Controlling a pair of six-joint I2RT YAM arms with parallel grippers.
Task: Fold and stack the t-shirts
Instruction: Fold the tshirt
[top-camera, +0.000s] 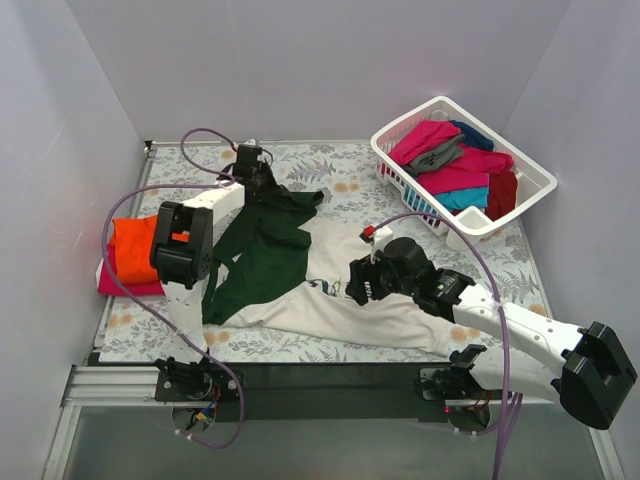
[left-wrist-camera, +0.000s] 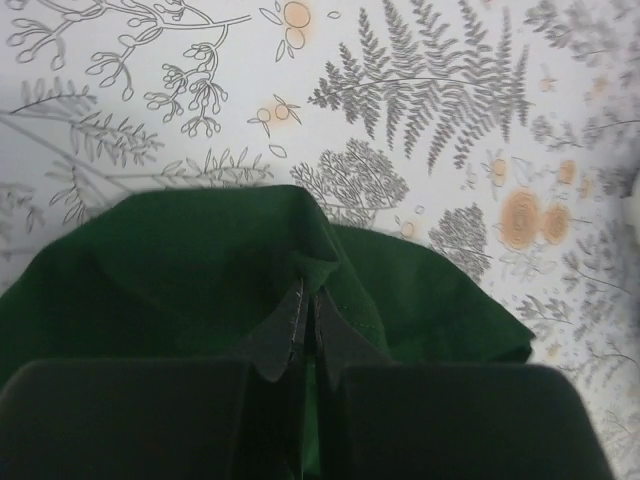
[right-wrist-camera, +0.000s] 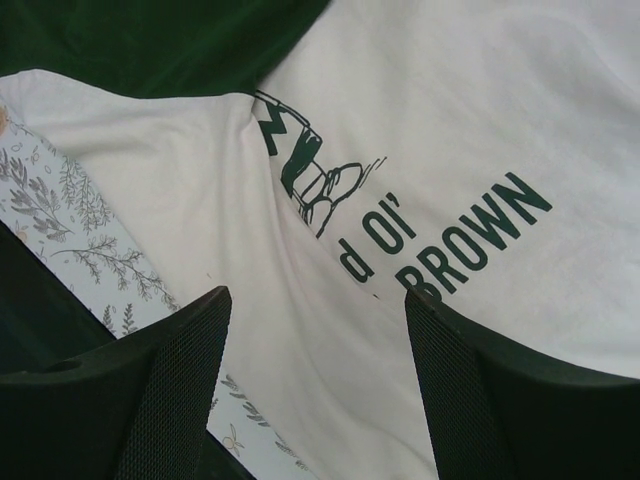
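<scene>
A cream-white t-shirt (top-camera: 335, 312) with dark green sleeves (top-camera: 262, 255) lies spread across the middle of the table. My left gripper (top-camera: 262, 182) is at the far end of a green sleeve. In the left wrist view its jaws are pressed together, pinching a fold of that green sleeve (left-wrist-camera: 200, 260) between the fingertips; left gripper (left-wrist-camera: 308, 320). My right gripper (top-camera: 357, 286) hovers over the shirt's cream body (right-wrist-camera: 450, 120) beside the dark green print (right-wrist-camera: 320, 175). Its fingers stand wide apart with nothing between them; right gripper (right-wrist-camera: 318, 310).
A folded orange t-shirt (top-camera: 132, 243) rests on a magenta one (top-camera: 125, 286) at the left edge. A white slatted basket (top-camera: 523, 168) at the back right holds several more shirts, magenta (top-camera: 425, 138), teal (top-camera: 465, 198) and dark red (top-camera: 503, 192). Walls close in on three sides.
</scene>
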